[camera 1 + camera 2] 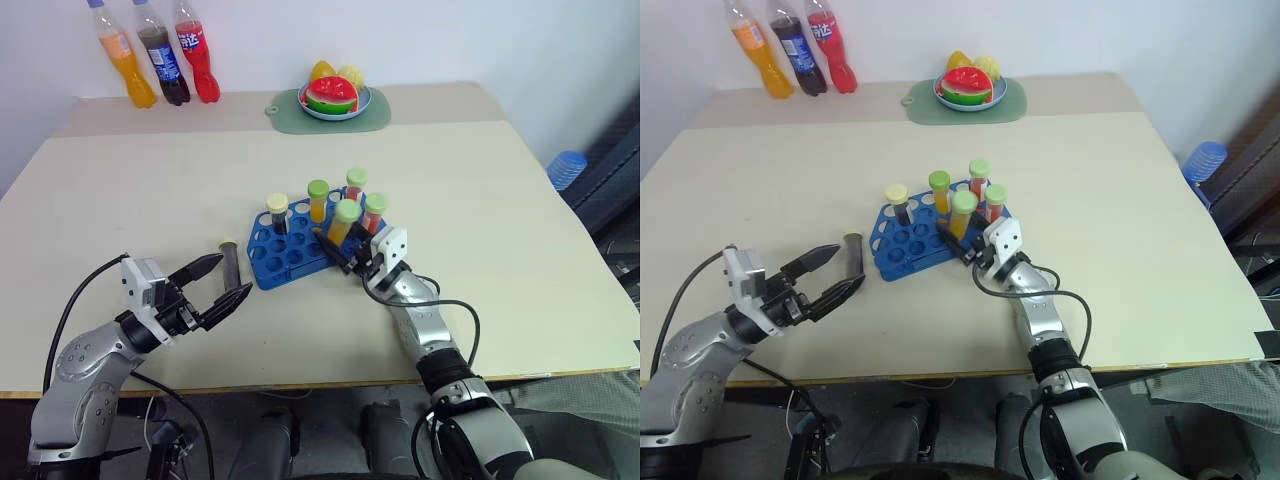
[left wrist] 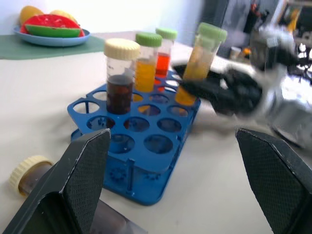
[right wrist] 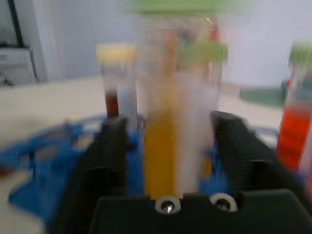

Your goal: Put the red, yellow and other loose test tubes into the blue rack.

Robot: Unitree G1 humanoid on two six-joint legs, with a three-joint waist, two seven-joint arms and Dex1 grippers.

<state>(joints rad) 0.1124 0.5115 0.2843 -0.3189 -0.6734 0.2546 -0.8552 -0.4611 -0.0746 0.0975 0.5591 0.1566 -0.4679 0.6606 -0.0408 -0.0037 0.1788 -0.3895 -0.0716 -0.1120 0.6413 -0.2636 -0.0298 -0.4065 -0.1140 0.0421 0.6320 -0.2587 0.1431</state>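
Note:
The blue rack [image 1: 290, 255] lies mid-table with several capped test tubes upright in it. One is dark with a cream cap [image 1: 277, 213]; others are yellow [image 1: 318, 200] and red [image 1: 356, 186]. My right gripper [image 1: 338, 250] is at the rack's near right corner. Its fingers [image 3: 109, 161] stand apart on either side of a yellow green-capped tube [image 3: 168, 146] seated in a hole, so it is open. One dark tube with a cream cap [image 1: 230, 263] lies loose on the table left of the rack. My left gripper [image 1: 212, 283] hovers open just in front of it, holding nothing.
Three soda bottles [image 1: 160, 55] stand at the back left edge. A plate of toy fruit [image 1: 335, 97] rests on a green mat at the back centre. A blue object [image 1: 566, 168] sits beyond the table's right edge. Bare tabletop surrounds the rack.

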